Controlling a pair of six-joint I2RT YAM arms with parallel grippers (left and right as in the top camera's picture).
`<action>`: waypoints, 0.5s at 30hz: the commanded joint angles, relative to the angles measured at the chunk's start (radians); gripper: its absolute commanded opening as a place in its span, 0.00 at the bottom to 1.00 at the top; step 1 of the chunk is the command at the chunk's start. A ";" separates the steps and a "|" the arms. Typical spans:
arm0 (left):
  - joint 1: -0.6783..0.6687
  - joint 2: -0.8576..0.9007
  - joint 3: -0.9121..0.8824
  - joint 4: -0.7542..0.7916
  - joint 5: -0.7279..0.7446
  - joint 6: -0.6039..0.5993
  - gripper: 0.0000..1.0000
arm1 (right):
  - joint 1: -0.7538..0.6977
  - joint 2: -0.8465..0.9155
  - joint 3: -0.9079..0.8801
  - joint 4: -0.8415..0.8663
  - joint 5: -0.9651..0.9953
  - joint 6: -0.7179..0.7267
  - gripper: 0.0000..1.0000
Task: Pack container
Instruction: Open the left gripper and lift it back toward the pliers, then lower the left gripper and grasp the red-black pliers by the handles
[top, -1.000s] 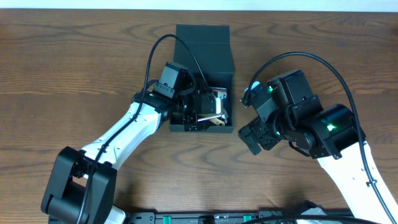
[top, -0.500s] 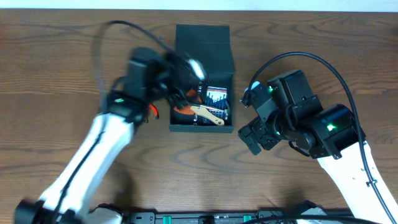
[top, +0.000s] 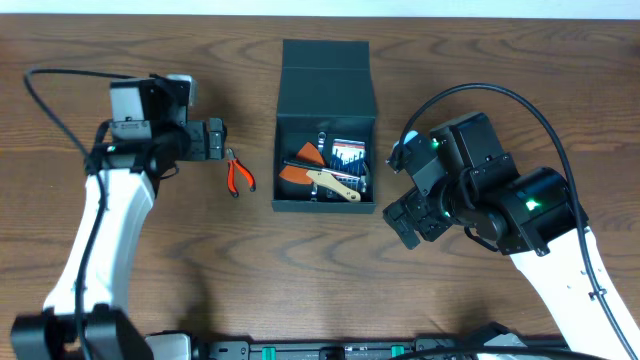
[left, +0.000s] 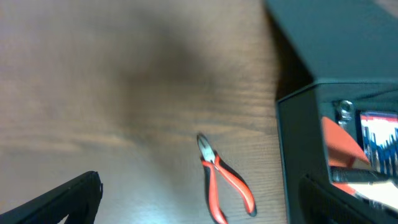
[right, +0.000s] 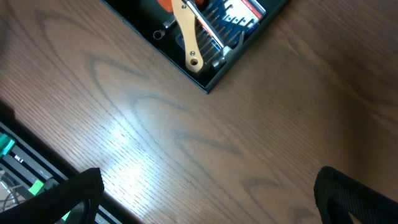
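Container prob. light, stiff card, floppy lid; hold by a wall. Left gripper & right gripper: jaws wide, empty.

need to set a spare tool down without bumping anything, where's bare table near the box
Bare wood lies in front of the container, between its front wall and the near table edge, and in the far right corner. Crowded: left of the container, where red-handled pliers lie by the open left hand, and the narrow gap to the right hand.
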 joint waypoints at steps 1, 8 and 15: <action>-0.012 0.071 0.002 -0.031 -0.127 -0.378 0.99 | -0.010 -0.004 0.002 0.000 0.000 0.014 0.99; -0.033 0.138 0.002 -0.058 -0.154 -0.590 0.99 | -0.010 -0.004 0.002 0.000 0.000 0.014 0.99; -0.049 0.148 0.001 -0.056 -0.081 -0.681 0.99 | -0.010 -0.004 0.002 0.000 0.000 0.014 0.99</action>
